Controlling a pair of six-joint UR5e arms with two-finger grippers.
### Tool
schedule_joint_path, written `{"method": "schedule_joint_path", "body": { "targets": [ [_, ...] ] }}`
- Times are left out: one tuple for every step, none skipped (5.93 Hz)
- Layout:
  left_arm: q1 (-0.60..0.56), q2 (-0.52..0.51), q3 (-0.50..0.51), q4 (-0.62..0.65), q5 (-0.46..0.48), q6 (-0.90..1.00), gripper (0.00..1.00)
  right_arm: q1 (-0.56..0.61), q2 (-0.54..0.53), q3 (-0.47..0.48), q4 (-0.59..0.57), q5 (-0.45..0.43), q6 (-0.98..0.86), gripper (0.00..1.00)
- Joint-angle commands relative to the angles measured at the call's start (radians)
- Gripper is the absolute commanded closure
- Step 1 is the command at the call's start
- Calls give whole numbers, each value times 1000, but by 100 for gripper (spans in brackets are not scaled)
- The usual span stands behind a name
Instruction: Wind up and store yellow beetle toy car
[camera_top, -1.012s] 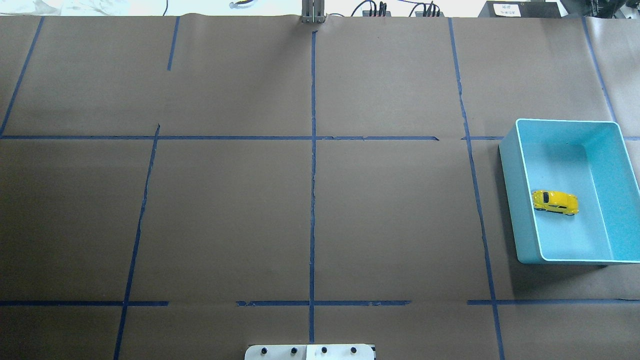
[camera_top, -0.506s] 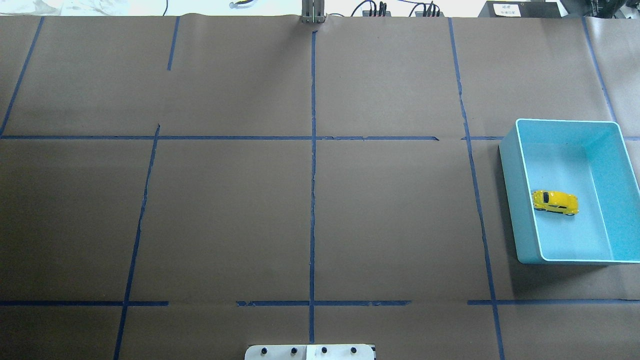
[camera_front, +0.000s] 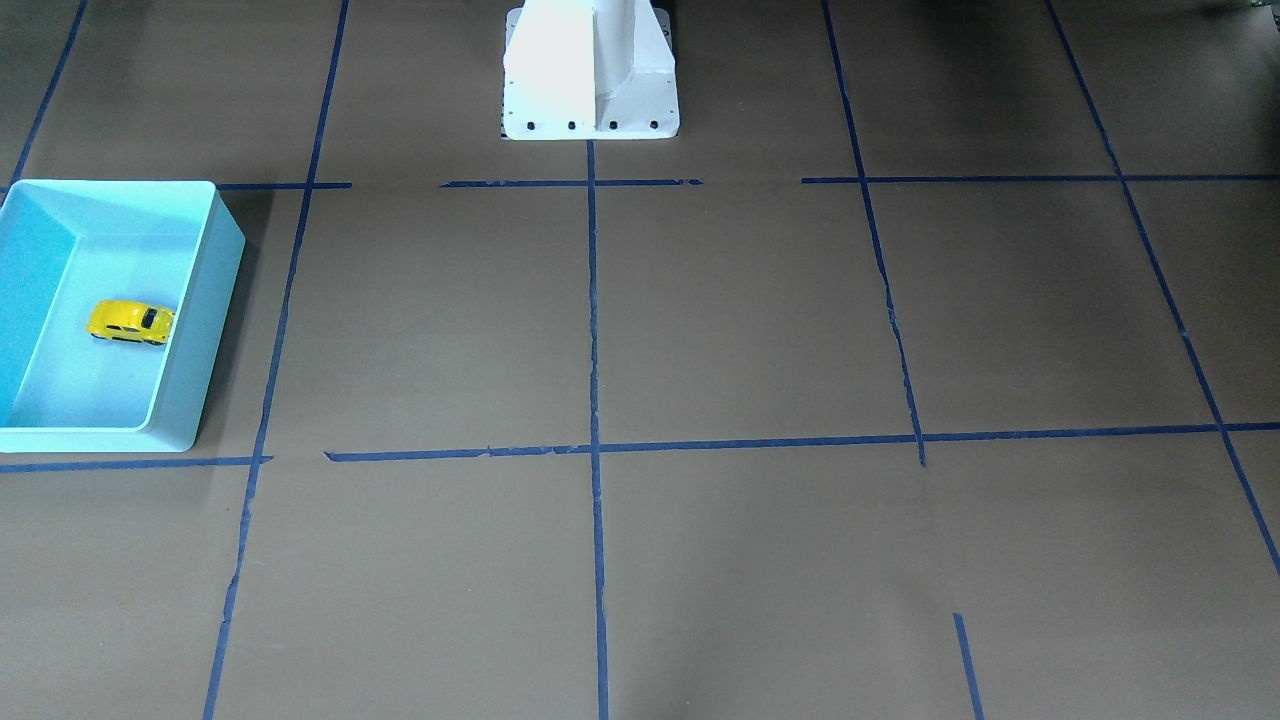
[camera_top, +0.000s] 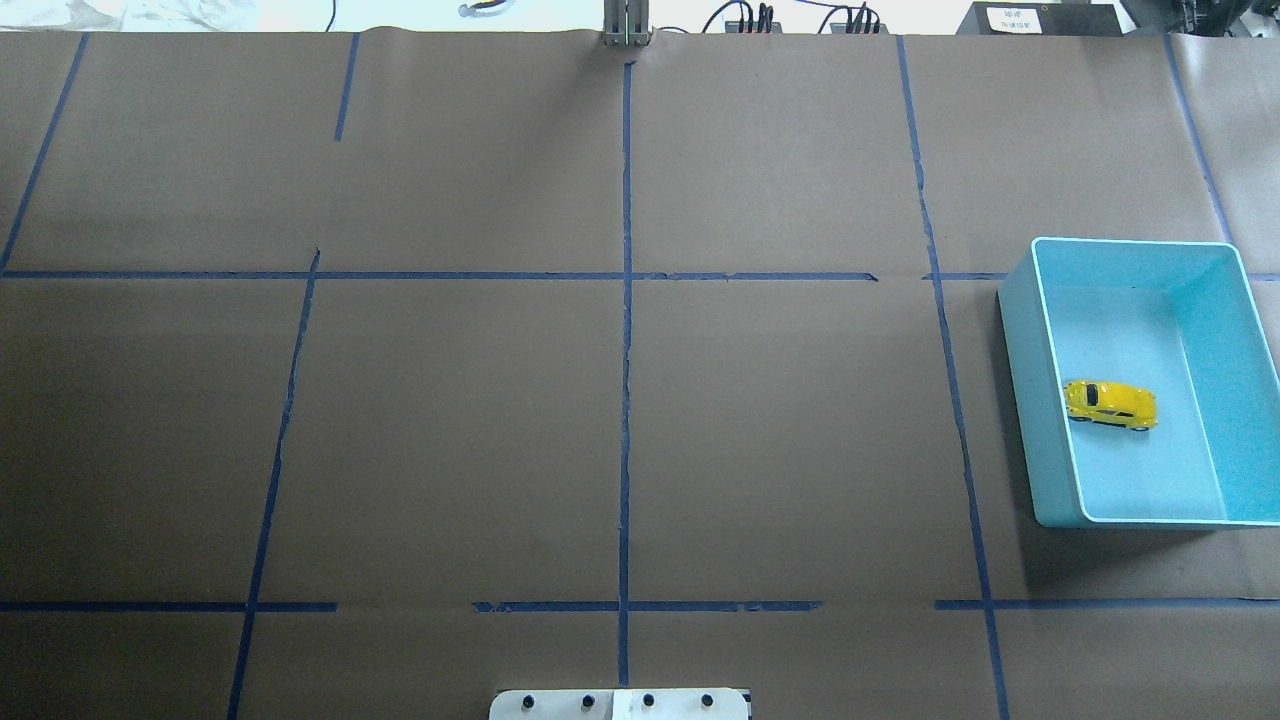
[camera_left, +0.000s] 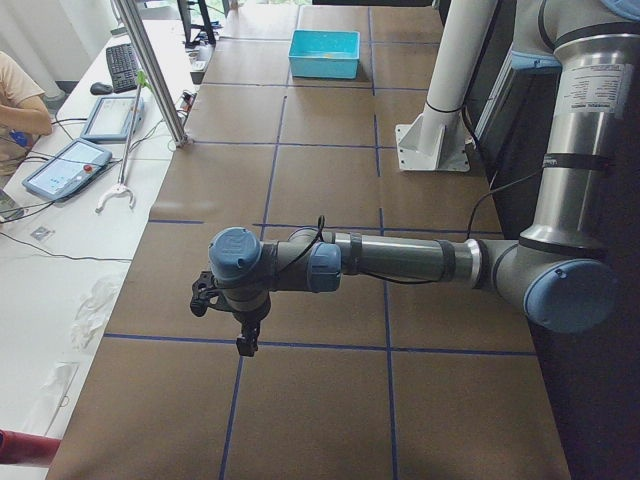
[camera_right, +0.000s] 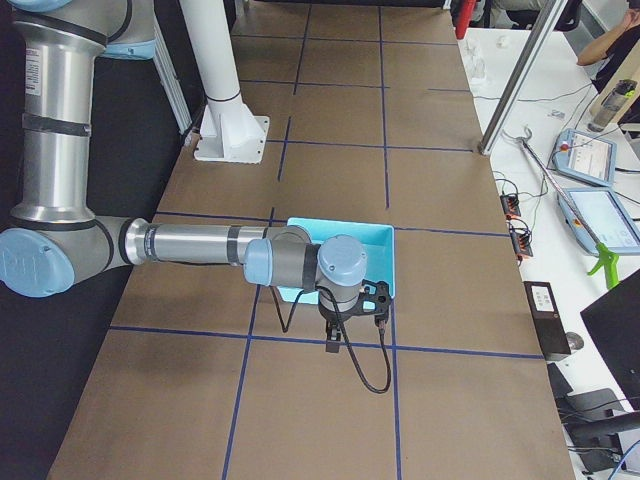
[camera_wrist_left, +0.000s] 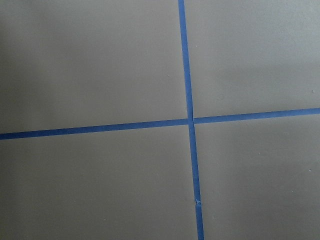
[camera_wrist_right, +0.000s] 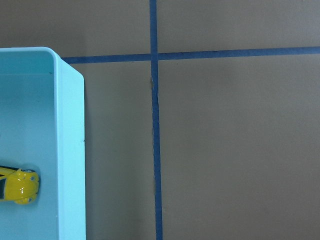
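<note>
The yellow beetle toy car (camera_top: 1110, 404) lies on its wheels inside the turquoise bin (camera_top: 1030, 400), close to the bin's left wall. It also shows in the front-facing view (camera_front: 130, 322) and at the right wrist view's left edge (camera_wrist_right: 19, 186). My right gripper (camera_right: 333, 345) hangs above the table just outside the bin (camera_right: 385, 260); I cannot tell whether it is open or shut. My left gripper (camera_left: 245, 345) hangs over bare table far from the bin (camera_left: 324, 52); I cannot tell its state either. Neither gripper shows in the overhead or front-facing views.
The table is covered in brown paper with blue tape lines (camera_top: 626, 300). The robot's white base (camera_front: 590, 70) stands at the table's middle edge. Operators' tablets and cables (camera_right: 590, 190) lie on a side table beyond the far edge.
</note>
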Motion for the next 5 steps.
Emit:
{"method": "schedule_joint_path", "body": {
  "targets": [
    [0, 3, 0, -1, 0, 0, 0, 8, 2, -7, 1, 0, 2, 0],
    [0, 4, 0, -1, 0, 2, 0, 12, 2, -7, 1, 0, 0, 0],
    [0, 4, -2, -1, 0, 2, 0, 17, 2, -5, 1, 0, 0, 0],
    [-2, 6, -4, -1, 0, 2, 0, 19, 2, -5, 1, -2, 0, 0],
    [0, 6, -5, -1, 0, 2, 0, 22, 2, -7, 1, -2, 0, 0]
  ]
}}
